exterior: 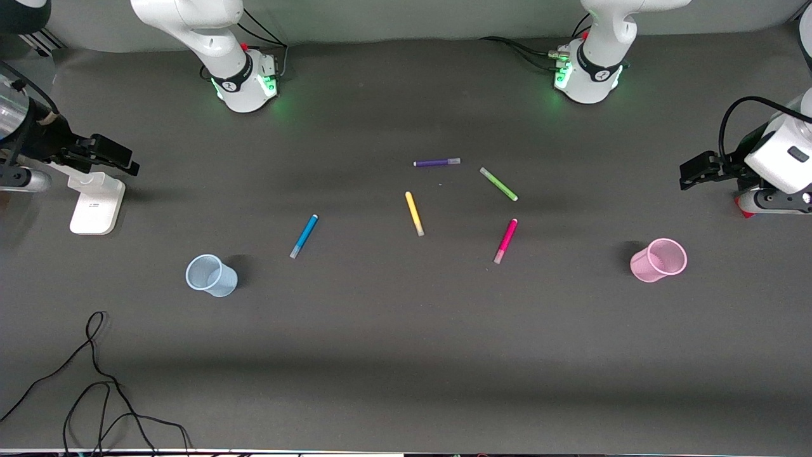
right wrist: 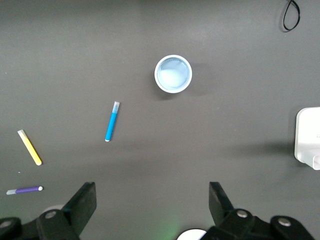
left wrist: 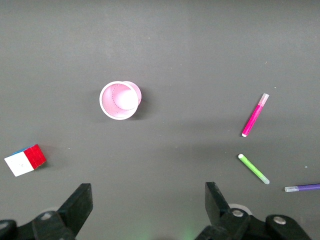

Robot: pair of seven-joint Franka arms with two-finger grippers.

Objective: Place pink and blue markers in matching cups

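Note:
The blue marker [exterior: 304,236] [right wrist: 112,121] lies flat beside the pale blue cup [exterior: 210,276] [right wrist: 173,74], which stands upright toward the right arm's end. The pink marker [exterior: 505,241] [left wrist: 255,115] lies flat near the table's middle. The pink mesh cup [exterior: 659,259] [left wrist: 120,100] stands upright toward the left arm's end. My right gripper [exterior: 124,162] [right wrist: 152,192] is open and empty, high over the right arm's end. My left gripper [exterior: 691,172] [left wrist: 148,192] is open and empty, high over the left arm's end. Both arms wait.
Yellow [exterior: 414,214], green [exterior: 498,184] and purple [exterior: 436,162] markers lie near the middle, farther from the front camera than the pink marker. A white stand [exterior: 96,202] sits under the right gripper. A colour cube [left wrist: 25,160] lies near the pink cup. Black cable [exterior: 95,381] lies at the front corner.

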